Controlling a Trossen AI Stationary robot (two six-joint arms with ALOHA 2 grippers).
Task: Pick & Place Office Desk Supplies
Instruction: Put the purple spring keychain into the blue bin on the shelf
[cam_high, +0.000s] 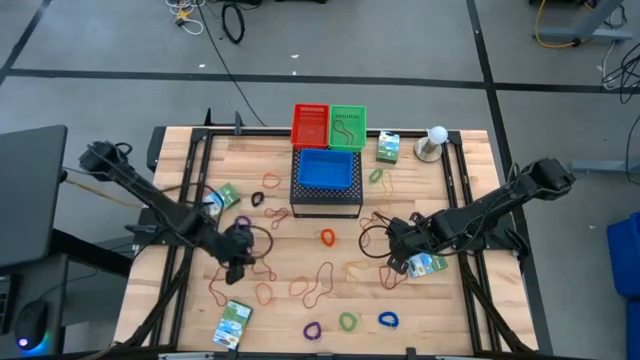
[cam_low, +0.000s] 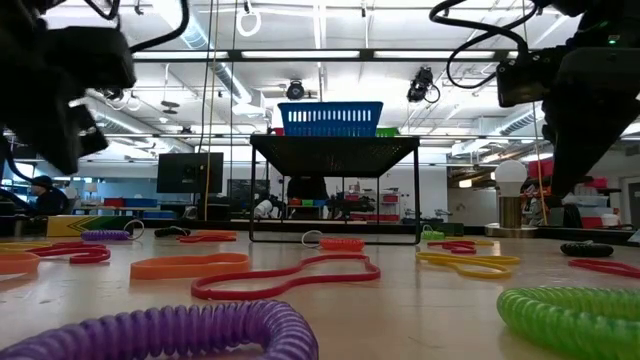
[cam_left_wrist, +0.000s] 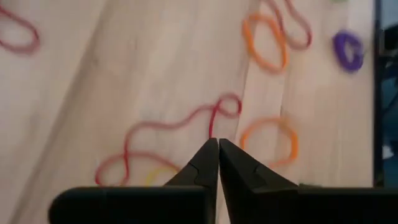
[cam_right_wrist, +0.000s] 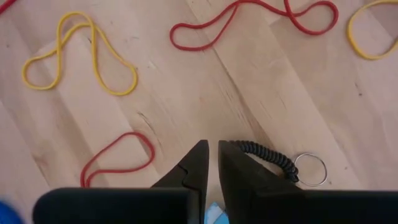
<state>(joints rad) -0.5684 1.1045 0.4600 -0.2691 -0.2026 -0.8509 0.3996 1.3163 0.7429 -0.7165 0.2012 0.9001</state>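
Left end effector (cam_high: 240, 262) hangs over a red rubber band (cam_left_wrist: 180, 127), fingers nearly touching, holding nothing; right end effector (cam_right_wrist: 210, 163) — narrow gap, empty — poised above the surface (cam_high: 280, 170) beside a black coiled loop (cam_right_wrist: 267, 155).

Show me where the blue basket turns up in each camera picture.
High view: table's centre back, blue basket atop the black perforated box.
Low view: upper centre, on that box.
Left wrist view: not in it.
Right wrist view: not in it.
Shared landmark: the black perforated box.
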